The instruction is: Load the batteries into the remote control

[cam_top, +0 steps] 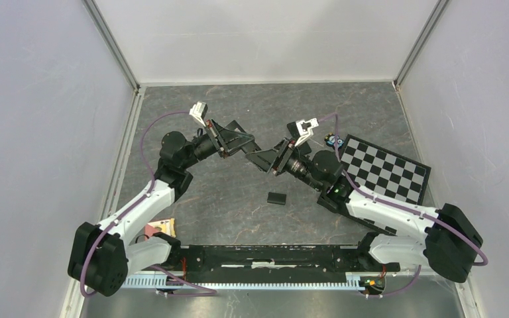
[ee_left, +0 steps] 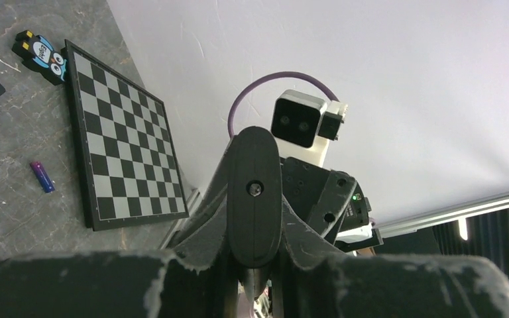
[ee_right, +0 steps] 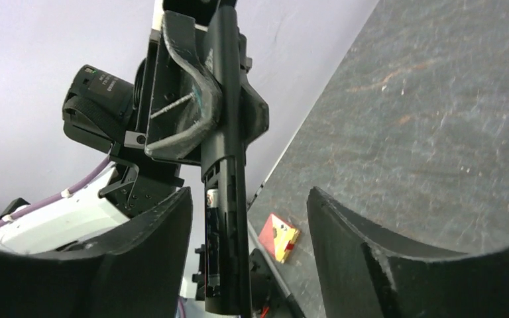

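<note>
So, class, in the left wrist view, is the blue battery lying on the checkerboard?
No, the blue battery lies on the grey table, just off the checkerboard and clear of its edge.

The remote control [ee_right: 228,159], a long black bar, is held off the table [cam_top: 238,205] with its battery compartment uncovered. One dark battery [ee_right: 212,222], silver at one end, is seated lengthwise in that compartment. A blue battery [ee_left: 42,176] is laid flat on the table, near the checkerboard [ee_left: 126,132] but apart from it.

The remote control [ee_right: 230,136] looks matt black plastic; the table [ee_right: 437,119] is mottled, stone-like, faintly scratched.
</note>
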`<act>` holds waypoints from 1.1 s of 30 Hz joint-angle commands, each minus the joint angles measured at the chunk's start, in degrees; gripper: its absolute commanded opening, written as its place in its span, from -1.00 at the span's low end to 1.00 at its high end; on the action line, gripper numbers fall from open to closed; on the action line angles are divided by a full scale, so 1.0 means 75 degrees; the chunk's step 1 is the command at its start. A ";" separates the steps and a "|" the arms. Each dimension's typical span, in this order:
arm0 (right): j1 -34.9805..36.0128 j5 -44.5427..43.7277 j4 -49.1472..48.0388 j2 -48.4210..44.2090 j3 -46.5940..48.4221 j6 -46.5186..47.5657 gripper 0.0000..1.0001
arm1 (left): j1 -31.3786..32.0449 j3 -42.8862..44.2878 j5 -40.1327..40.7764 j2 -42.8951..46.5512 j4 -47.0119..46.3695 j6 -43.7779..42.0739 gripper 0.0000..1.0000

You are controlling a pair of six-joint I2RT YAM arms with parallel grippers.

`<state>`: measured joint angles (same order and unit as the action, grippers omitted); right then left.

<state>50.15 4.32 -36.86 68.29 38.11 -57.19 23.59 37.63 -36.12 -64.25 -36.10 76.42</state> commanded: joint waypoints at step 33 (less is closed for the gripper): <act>-0.1913 -0.3224 0.7169 0.1688 0.0611 0.4373 0.01 | -0.0477 -0.0424 0.0510 0.0674 0.1626 -0.3497 -0.96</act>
<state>37.32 -19.38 18.90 78.37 42.54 -25.50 20.32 33.76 -32.88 -59.24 -22.83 53.36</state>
